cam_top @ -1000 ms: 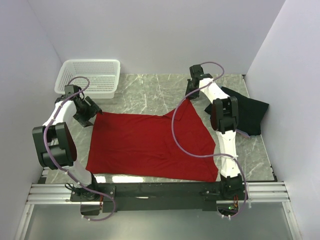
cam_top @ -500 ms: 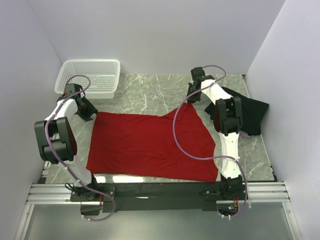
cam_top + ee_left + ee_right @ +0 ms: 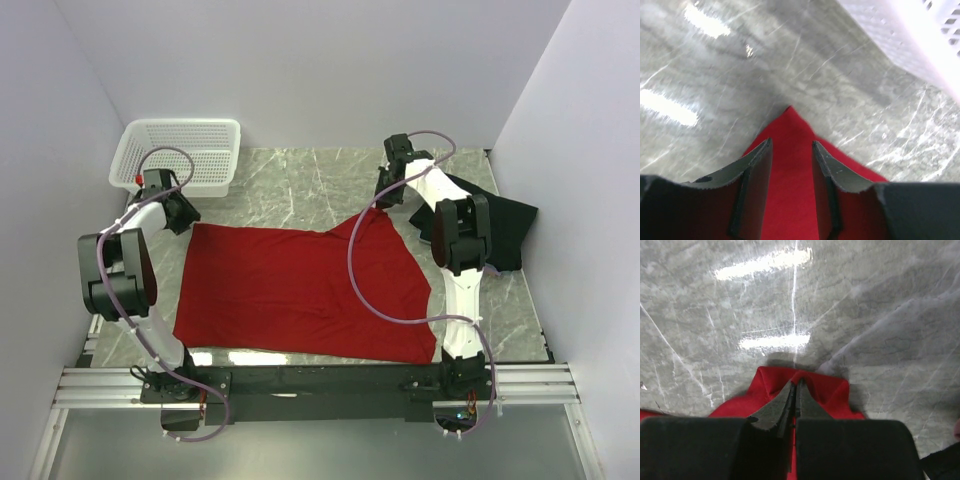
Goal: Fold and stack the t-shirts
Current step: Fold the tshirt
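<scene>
The red t-shirt [image 3: 300, 290] lies spread flat on the marble table. My left gripper [image 3: 180, 213] is open at its far left corner. In the left wrist view the jaws [image 3: 791, 145] stand apart, with the red corner [image 3: 790, 122] lying on the table between them. My right gripper [image 3: 384, 196] is shut on the shirt's far right corner. In the right wrist view the jaws [image 3: 796, 383] pinch a bunched fold of red cloth [image 3: 767, 385]. A black t-shirt [image 3: 500, 225] lies at the right, with a light edge [image 3: 490, 268] showing under it.
A white mesh basket [image 3: 185, 150] stands at the back left, just behind my left gripper, and shows in the left wrist view [image 3: 920, 40]. White walls enclose the table on three sides. Bare marble [image 3: 300, 185] lies between the basket and my right arm.
My left gripper has shifted slightly back at the shirt's far left corner. My right gripper has moved a little toward the front with the pinched corner.
</scene>
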`<action>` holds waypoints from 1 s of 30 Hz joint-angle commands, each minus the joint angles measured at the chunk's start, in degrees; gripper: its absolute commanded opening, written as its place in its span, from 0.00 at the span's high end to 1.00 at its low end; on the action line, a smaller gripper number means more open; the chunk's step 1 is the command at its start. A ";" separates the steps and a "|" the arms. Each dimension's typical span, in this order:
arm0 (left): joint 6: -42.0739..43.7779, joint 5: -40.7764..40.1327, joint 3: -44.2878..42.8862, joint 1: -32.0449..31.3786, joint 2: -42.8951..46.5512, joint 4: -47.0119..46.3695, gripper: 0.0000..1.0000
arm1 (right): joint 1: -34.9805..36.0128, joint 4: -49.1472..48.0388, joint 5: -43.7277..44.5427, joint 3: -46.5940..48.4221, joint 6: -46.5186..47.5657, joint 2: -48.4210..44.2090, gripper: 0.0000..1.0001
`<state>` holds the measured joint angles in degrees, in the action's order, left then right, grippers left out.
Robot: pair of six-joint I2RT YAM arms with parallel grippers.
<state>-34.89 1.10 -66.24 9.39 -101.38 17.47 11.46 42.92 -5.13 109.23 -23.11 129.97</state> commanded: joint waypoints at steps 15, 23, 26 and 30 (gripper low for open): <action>-0.61 -8.66 -2.85 -2.71 -6.46 -3.15 0.59 | -0.30 0.33 -0.15 -4.37 1.40 -7.45 1.00; -0.96 -7.61 -3.72 -3.76 -8.39 -4.20 0.60 | -0.39 0.76 -0.50 -4.99 2.02 -8.07 1.00; -0.88 -7.78 -4.16 -4.46 -9.01 -4.20 0.61 | -0.30 0.76 -0.59 -5.25 2.11 -8.16 1.00; -0.79 -8.31 -4.95 -4.55 -10.06 -3.68 0.64 | -0.30 0.59 -1.03 -5.87 2.02 -8.33 1.00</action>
<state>-35.38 -6.66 -69.58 5.23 -109.78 13.89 11.46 43.33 -5.65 104.42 -21.74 125.38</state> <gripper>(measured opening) 0.374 0.010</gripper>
